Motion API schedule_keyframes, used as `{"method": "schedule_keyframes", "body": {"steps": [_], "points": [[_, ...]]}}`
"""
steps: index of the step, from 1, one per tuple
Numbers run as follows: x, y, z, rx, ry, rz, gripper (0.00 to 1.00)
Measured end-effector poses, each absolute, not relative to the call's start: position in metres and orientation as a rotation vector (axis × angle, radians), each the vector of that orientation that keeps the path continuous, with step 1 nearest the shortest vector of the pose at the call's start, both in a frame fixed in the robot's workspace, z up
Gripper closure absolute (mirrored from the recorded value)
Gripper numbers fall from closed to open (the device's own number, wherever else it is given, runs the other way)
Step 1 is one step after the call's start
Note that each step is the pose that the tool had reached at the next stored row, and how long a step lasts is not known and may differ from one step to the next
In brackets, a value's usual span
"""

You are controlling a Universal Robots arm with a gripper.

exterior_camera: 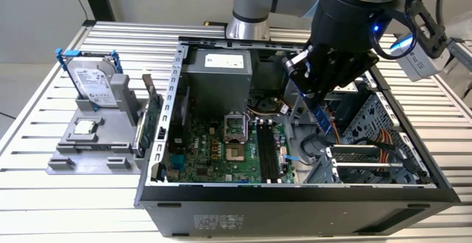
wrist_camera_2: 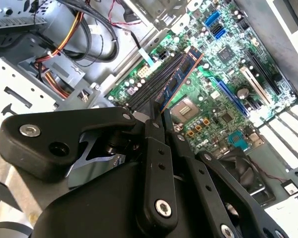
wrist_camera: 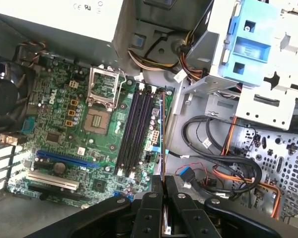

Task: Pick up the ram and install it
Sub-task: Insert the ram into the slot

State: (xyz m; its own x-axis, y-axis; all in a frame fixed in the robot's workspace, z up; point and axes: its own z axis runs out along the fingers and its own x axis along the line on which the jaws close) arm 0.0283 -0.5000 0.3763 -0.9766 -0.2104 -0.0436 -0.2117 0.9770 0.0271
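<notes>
One ram (wrist_camera_2: 181,74) pinched in gripper (wrist_camera_2: 159,116), off to the side of four motherboard slots (wrist_camera: 136,131)

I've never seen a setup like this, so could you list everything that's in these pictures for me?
Computer case: one, black, open, on the slatted table.
Motherboard: one, green, on the case floor.
Memory slots: a row, black, empty, beside the processor socket.
Power supply: one, grey, at the case's far wall.
Cables: several, black and orange, by the drive cage.
Hard drive: one, silver in blue frame, upright on the grey holder, exterior view's left.
Green card: one, upright beside the holder.
Ram: one, blue, held off to the side of the slots.
Gripper: one, black, shut on the ram.
</notes>
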Motion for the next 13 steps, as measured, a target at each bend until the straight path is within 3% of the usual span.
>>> {"method": "schedule_keyframes", "body": {"steps": [13], "points": [[0.0283, -0.5000, 0.3763, -0.308, 3.085, 0.049, 1.00]]}}
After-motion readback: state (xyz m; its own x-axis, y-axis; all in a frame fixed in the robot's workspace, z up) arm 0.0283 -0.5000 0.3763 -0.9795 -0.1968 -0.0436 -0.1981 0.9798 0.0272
